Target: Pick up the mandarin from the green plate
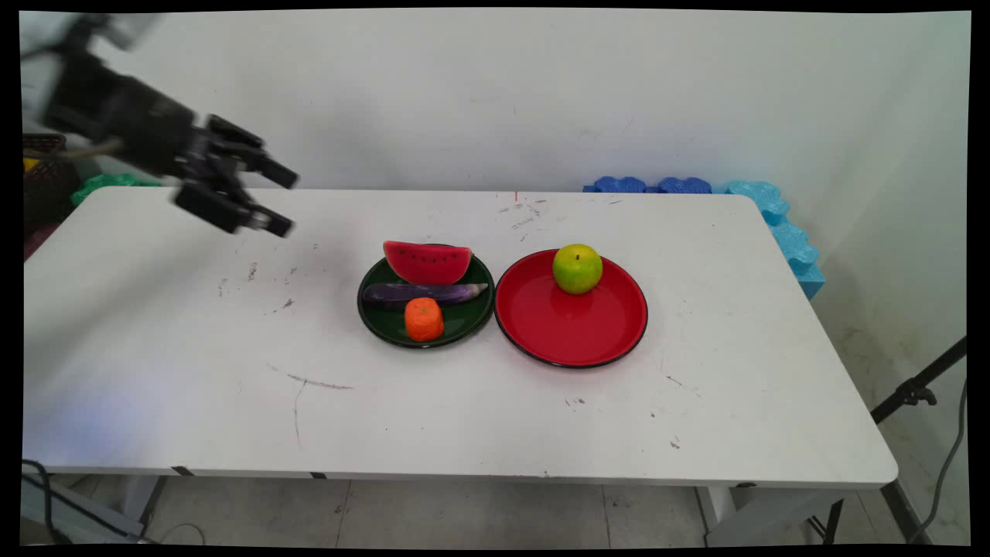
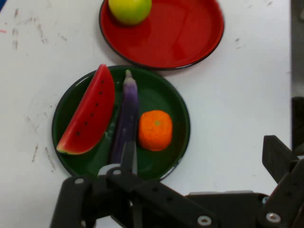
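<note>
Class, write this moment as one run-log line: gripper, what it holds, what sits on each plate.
gripper: open, empty | green plate: watermelon slice, eggplant, orange | red plate: green apple

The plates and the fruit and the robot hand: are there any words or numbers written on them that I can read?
There are none to read in either view.
The green plate, the red plate, the watermelon slice, the eggplant, the orange and the apple carry no writing; the dark dots on the watermelon slice are seeds.
The gripper shows no lettering.
The table has only scuffs, no text.
</note>
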Action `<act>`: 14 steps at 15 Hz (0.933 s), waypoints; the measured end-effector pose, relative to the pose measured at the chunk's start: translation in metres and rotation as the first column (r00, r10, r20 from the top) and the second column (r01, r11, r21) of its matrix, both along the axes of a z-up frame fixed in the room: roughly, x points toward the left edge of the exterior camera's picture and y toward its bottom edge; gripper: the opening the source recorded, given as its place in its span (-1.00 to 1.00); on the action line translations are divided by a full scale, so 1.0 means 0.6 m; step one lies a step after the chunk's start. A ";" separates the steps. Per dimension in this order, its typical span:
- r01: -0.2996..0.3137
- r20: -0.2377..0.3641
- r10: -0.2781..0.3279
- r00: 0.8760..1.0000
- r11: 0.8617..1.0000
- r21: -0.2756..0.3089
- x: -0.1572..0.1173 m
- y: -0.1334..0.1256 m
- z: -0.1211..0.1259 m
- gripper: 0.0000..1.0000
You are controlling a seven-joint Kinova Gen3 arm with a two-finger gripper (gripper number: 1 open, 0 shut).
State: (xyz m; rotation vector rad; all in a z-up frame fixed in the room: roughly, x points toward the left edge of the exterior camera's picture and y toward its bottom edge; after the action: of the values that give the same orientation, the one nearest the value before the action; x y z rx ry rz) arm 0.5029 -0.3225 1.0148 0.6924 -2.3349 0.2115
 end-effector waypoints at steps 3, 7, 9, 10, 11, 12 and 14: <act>-0.018 0.097 0.016 0.995 1.000 0.022 -0.059 -0.051 -0.039 1.00; -0.046 0.218 0.026 0.976 0.995 0.086 -0.126 -0.104 -0.104 1.00; -0.059 0.268 0.024 0.963 0.990 0.125 -0.160 -0.127 -0.139 1.00; -0.065 0.285 0.023 0.958 0.988 0.141 -0.175 -0.137 -0.154 1.00; -0.070 0.297 0.021 0.955 0.986 0.154 -0.188 -0.145 -0.166 1.00; -0.073 0.309 0.019 0.951 0.983 0.166 -0.199 -0.152 -0.177 1.00; -0.078 0.329 0.013 0.944 0.979 0.187 -0.216 -0.164 -0.195 1.00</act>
State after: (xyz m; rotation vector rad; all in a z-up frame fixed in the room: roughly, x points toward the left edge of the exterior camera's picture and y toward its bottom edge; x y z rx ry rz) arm 0.3734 -0.4209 0.8976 0.8646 -2.6857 0.1223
